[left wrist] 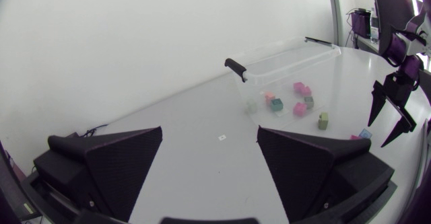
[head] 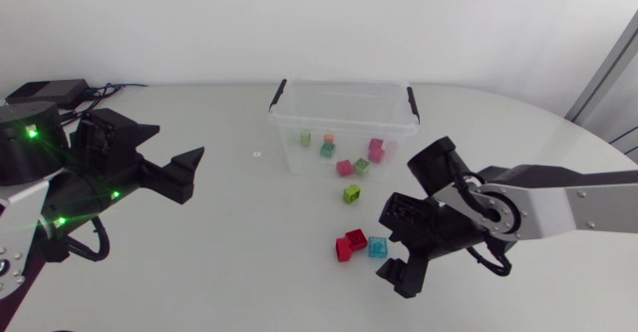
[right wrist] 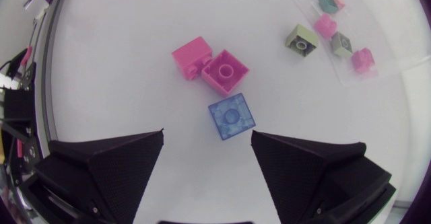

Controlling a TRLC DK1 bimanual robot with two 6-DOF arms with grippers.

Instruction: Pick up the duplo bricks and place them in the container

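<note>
- The right end effector (head: 397, 244) hangs open and empty over the desk (head: 229, 222). The blue brick (right wrist: 231, 116) lies on the desk just ahead of the gap between its fingers, untouched.
- Step in hand, as I judge it: grasping the blue brick. It sits turned at a slight angle to the fingers, so a small wrist turn should bring them flat against two opposite sides rather than onto corners.
- Ease forward until the brick is centred between the fingers, then come straight down and close low on its body.
- Two red bricks (head: 351, 244) lie just beyond the blue one. I cannot tell if they touch it, so a long reach could nudge them.
- The desk is bare to either side of the fingers, leaving room to stay wide on the descent. The desk's edge lies off to one side, well apart from the bricks.
- Further ahead lie a green brick (head: 353, 194) on the desk and then the clear container (head: 344, 82) with several bricks inside. Lift above its rim before carrying across.
- The left end effector (head: 174, 145) is open and empty, well apart, out of that path.
</note>
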